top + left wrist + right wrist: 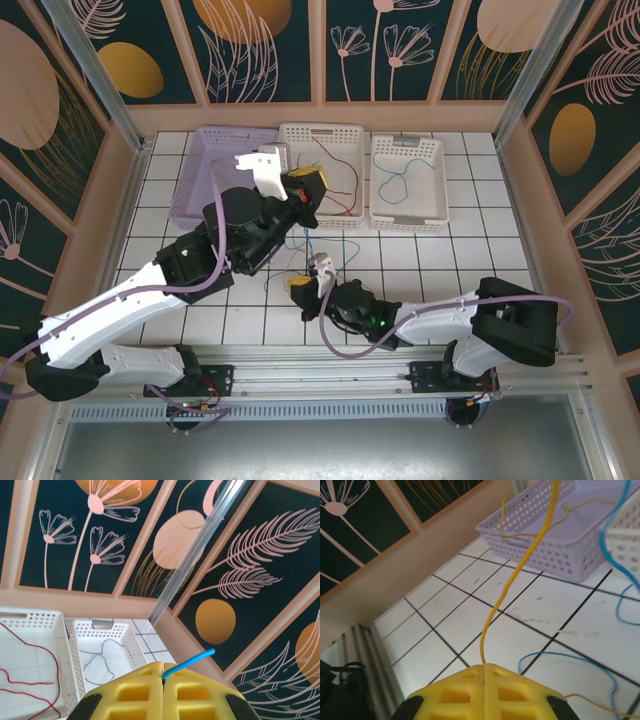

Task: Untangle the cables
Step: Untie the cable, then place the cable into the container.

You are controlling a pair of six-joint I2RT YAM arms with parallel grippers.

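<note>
Left gripper (162, 675), pads closed tight on a thin blue cable (192, 661), hangs right of the lavender perforated plastic basket (205, 165). Right gripper (484, 672), nearer than that basket, pinches a thin yellow cable (517, 575) that rises in front of it.

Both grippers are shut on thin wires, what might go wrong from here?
1. The left gripper pinches the thin light-blue wire near its tip, so a pull may slip it free.
2. The right gripper holds the thin yellow wire, which rises beside a looped blue wire; pulling could tighten the tangle rather than loosen it.
3. That yellow wire passes the lavender perforated plastic basket and might snag or drag it.
</note>
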